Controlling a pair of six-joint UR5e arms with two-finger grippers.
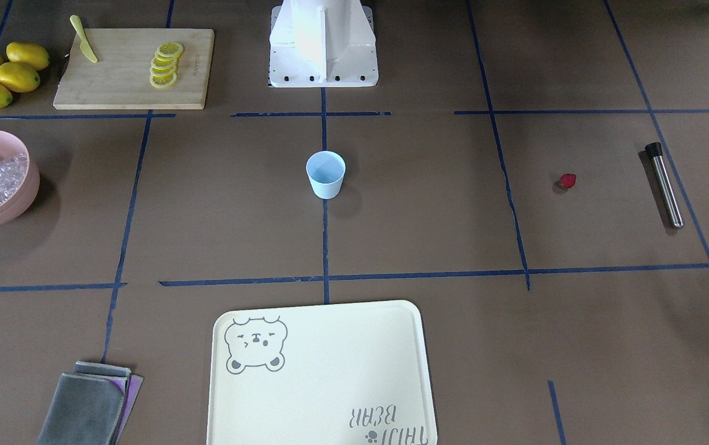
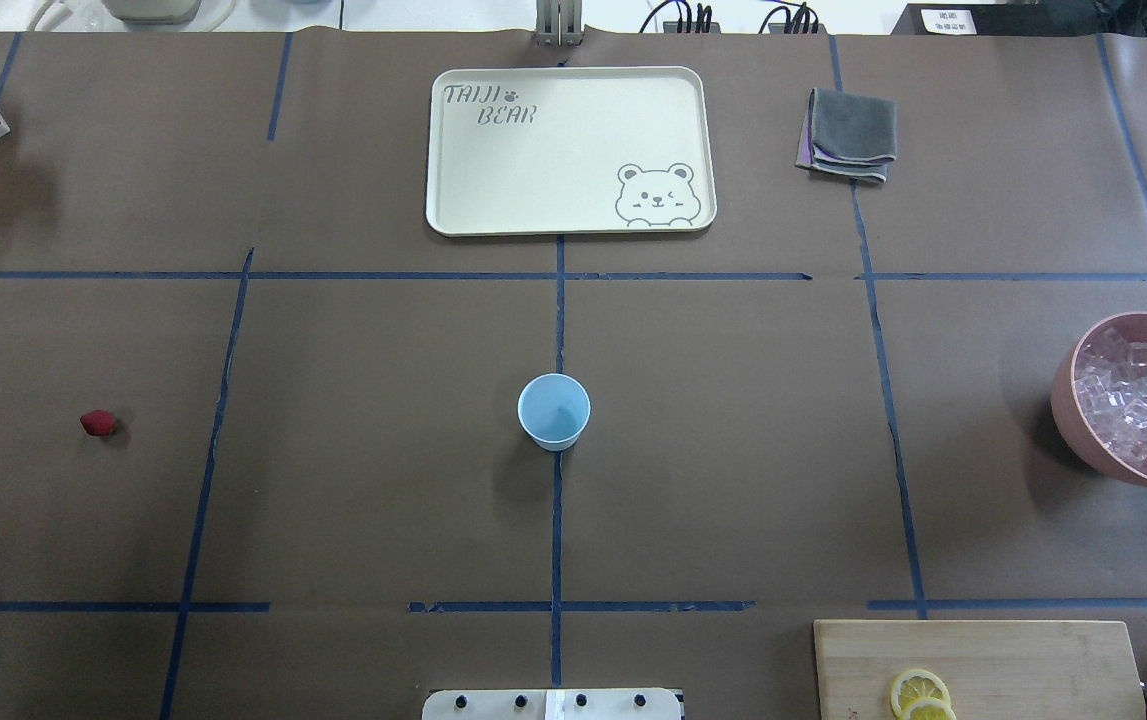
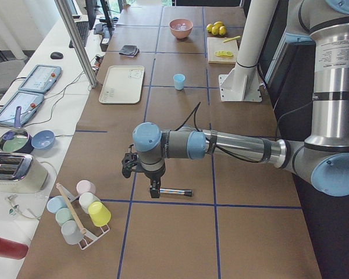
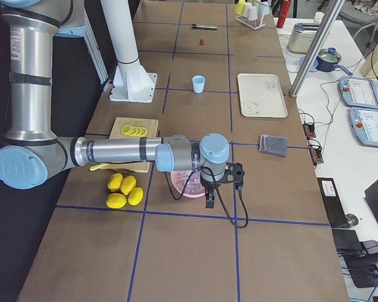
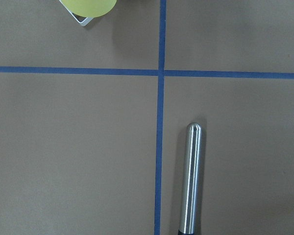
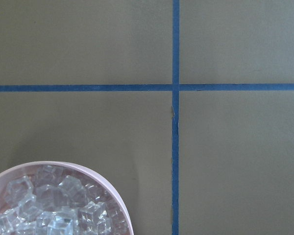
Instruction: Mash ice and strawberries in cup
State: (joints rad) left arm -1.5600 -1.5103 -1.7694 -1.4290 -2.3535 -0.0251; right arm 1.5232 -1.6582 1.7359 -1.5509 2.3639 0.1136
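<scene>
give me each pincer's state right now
left pincer: cannot be told, side view only
right pincer: cannot be told, side view only

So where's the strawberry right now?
In the front-facing view the strawberry sits right of centre, on the robot's left side, between the cup and the steel muddler, nearer the muddler.

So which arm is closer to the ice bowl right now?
Right. The right end effector hangs close beside the bowl; the left end effector is at the opposite end, above the steel rod.
</scene>
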